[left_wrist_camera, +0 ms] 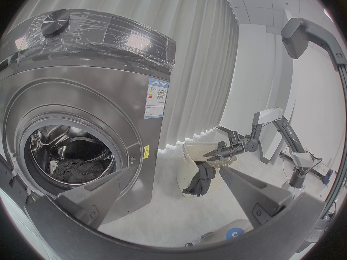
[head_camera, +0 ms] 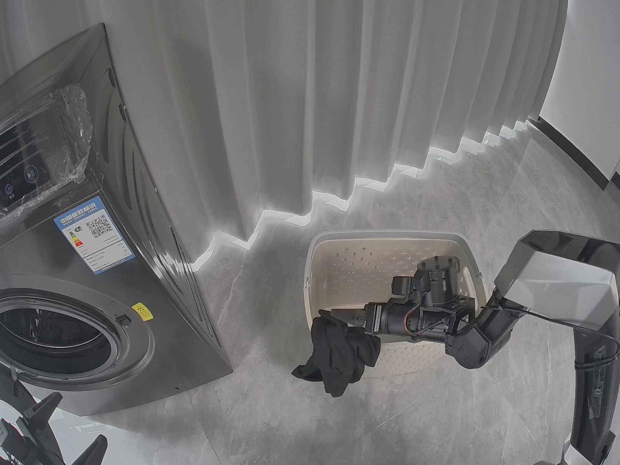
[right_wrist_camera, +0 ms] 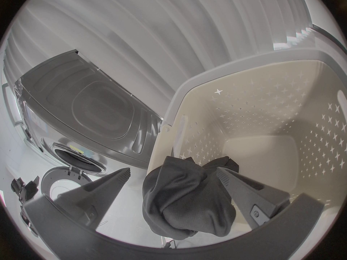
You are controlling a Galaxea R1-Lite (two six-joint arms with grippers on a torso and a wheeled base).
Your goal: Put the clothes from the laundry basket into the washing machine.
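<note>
The cream laundry basket (head_camera: pixel 387 235) stands on the floor to the right of the grey washing machine (head_camera: pixel 97 279). A dark garment (head_camera: pixel 339 353) is draped over the basket's near-left rim and hangs down outside. My right gripper (head_camera: pixel 336 316) hovers over that rim, pointing toward the machine. In the right wrist view its fingers are spread open, with the garment (right_wrist_camera: pixel 188 195) lying between and below them. The machine's round opening (left_wrist_camera: pixel 68 156) is uncovered, and dark clothes (left_wrist_camera: pixel 77 170) lie in the drum. My left gripper (left_wrist_camera: pixel 175 172) stays open in front of the machine, holding nothing.
White curtains (head_camera: pixel 323 85) hang behind the machine and basket. The machine's door (right_wrist_camera: pixel 61 181) is swung open toward the floor side. Bare grey floor (head_camera: pixel 271 414) lies between machine and basket. The basket's inside (right_wrist_camera: pixel 260 163) holds nothing else.
</note>
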